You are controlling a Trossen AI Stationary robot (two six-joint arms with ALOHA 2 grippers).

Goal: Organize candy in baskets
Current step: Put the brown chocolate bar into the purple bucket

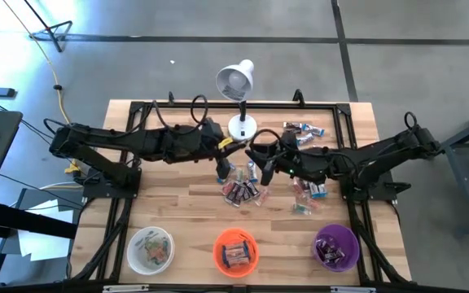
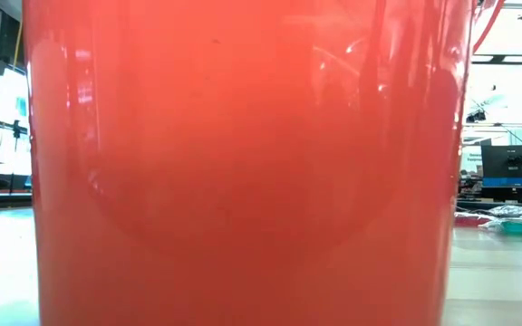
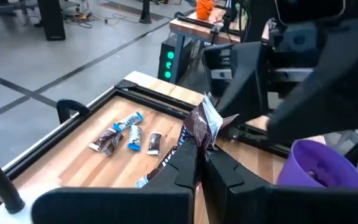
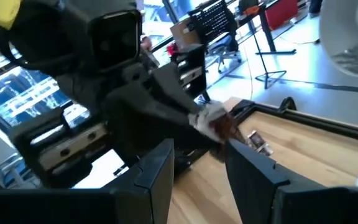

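My left gripper [image 3: 202,150] [image 1: 223,168] is over the table's middle, shut on a dark brown candy with a silver end [image 3: 202,122]. My right gripper [image 4: 199,149] [image 1: 265,169] faces it from the right, open and close to that candy [image 4: 215,124] without touching it. Loose candies lie on the table in a middle pile [image 1: 243,192], a right pile [image 1: 309,191] and a far group [image 1: 304,130]. The white basket [image 1: 151,249], orange basket [image 1: 235,251] and purple basket [image 1: 335,247] stand along the near edge, each holding candies. The orange basket [image 2: 243,163] fills the low view. My left gripper pinches the dark brown candy by one end of its wrapper [image 3: 199,135] between its two fingertips. The rest of the candy, with its crinkled silver end [image 3: 211,115], sticks out beyond the fingertips. The candy is lifted clear of the table.
A white desk lamp [image 1: 238,81] stands on its base [image 1: 242,127] at the far middle of the table, just behind both grippers. A black frame [image 1: 332,106] runs around the tabletop. Bare wood lies between the candy piles and the baskets.
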